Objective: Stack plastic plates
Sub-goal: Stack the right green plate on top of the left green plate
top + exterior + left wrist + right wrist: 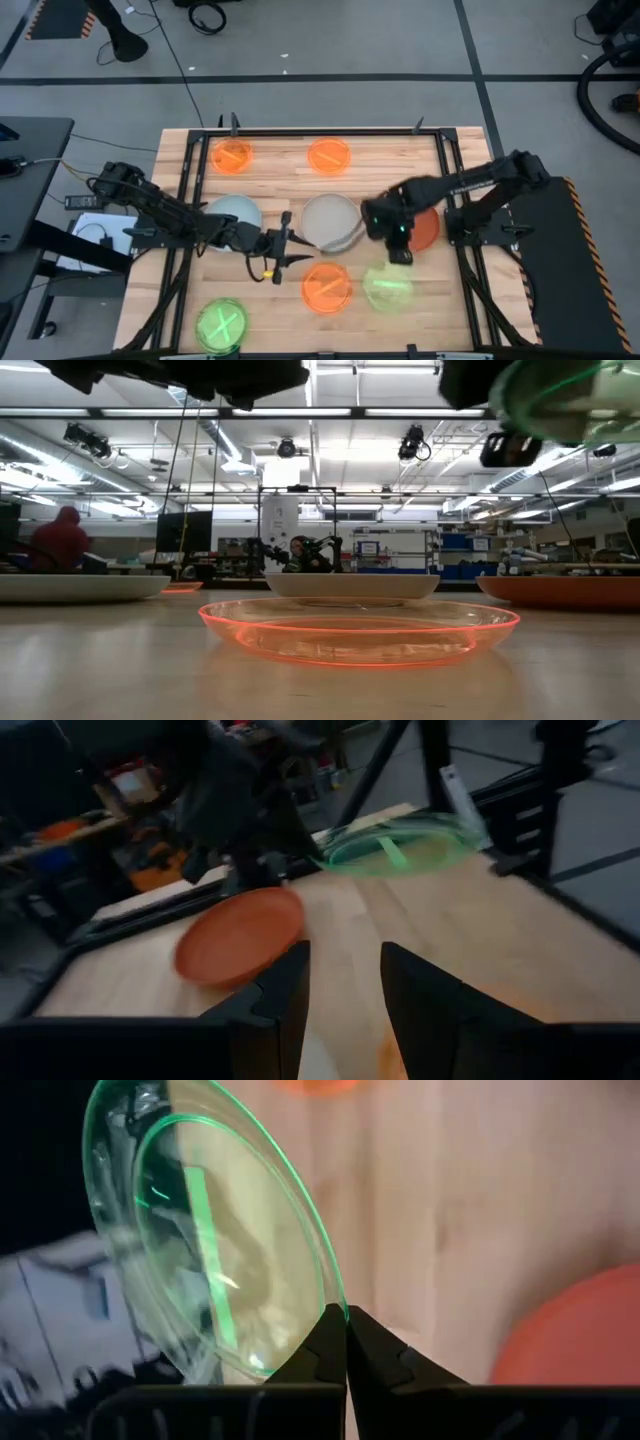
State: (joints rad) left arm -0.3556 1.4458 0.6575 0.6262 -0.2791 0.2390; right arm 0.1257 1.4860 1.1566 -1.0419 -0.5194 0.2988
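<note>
Green plate (215, 1240) lifted off table, near right, rim pinched tight by right gripper (346, 1342). Carry step underway. Next: pass to left gripper in mid-air. Left gripper (342, 995) idle mid-table, fingers part-open, empty.

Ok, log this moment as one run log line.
right gripper: shut on green plate rim, lifted | left gripper: open, empty, mid-table | off-white plate: on table

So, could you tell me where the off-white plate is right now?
In the high view the off-white plate sits mid-table, between the pale blue plate on its left and the rust plate on its right.
</note>
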